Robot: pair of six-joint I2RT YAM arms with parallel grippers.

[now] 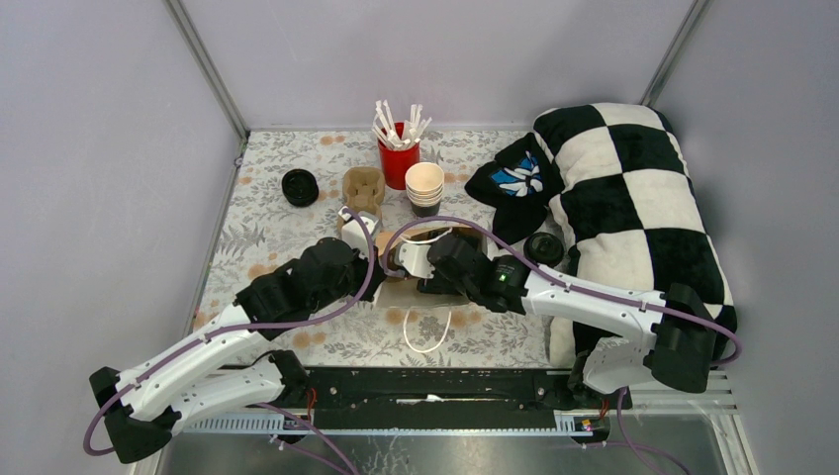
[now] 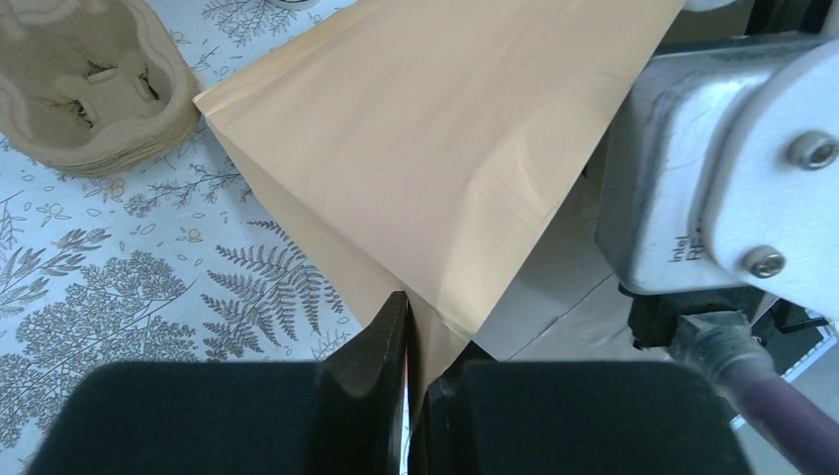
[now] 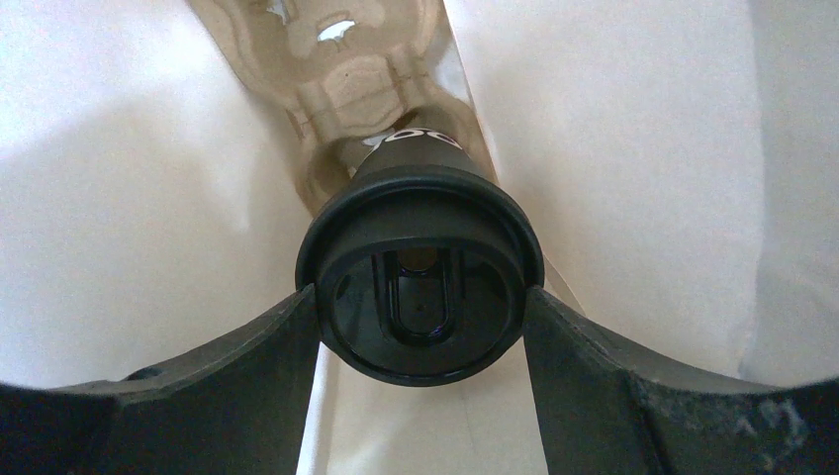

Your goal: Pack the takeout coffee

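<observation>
A brown paper bag [image 1: 396, 294] stands upright in the middle of the table. My left gripper [image 2: 425, 332] is shut on the bag's [image 2: 435, 129] edge; in the top view the gripper [image 1: 372, 259] sits at the bag's mouth. My right gripper [image 3: 420, 294] is inside the bag, shut on a takeout coffee cup [image 3: 420, 257] by its black lid. That cup is held above a cardboard carrier [image 3: 346, 69]. In the top view the right gripper's tips are hidden in the bag. A second dark-lidded cup [image 1: 543, 247] stands beside the pillow.
At the back stand a stack of cardboard carriers [image 1: 363, 185], a red cup of white sticks [image 1: 399, 153], a stack of cream cups [image 1: 424, 188] and black lids [image 1: 300, 186]. A checkered pillow [image 1: 633, 198] and a dark cap [image 1: 514, 178] fill the right side. The bag's white handle [image 1: 427, 332] lies toward me.
</observation>
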